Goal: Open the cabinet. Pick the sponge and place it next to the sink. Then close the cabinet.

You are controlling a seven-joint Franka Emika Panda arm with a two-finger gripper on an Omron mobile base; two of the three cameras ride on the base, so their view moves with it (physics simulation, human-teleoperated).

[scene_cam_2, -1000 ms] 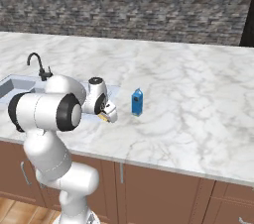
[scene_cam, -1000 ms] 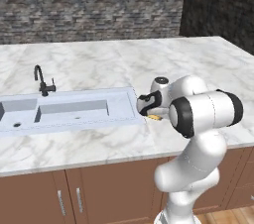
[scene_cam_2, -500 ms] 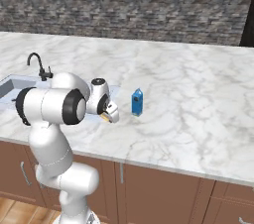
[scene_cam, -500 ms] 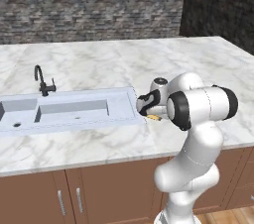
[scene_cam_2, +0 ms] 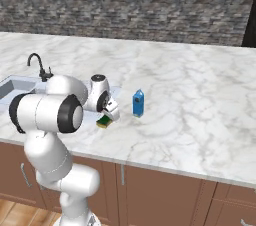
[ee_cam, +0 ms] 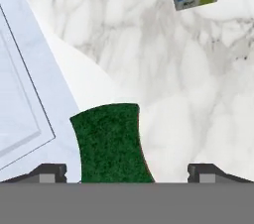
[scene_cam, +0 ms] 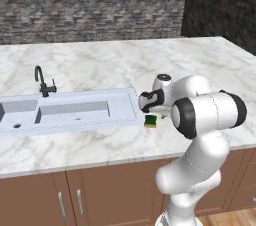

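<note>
Marble counter [scene_cam: 100, 65]: sponge [ee_cam: 111, 143] touching sink [ee_cam: 30, 119] rim.

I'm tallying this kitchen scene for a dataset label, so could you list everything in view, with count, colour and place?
counter: one, white marble, across the scene
sink: one, pale grey-white, sunk in the counter
tap: one, black, behind the sink
sponge: one, green top with yellow underside, on the counter by the sink's edge
carton: one, blue, upright on the counter beyond the sponge
base cabinets: brown, below the counter
wall: grey stone, behind
arm: one, white
gripper: fingers open, either side of the sponge
</note>
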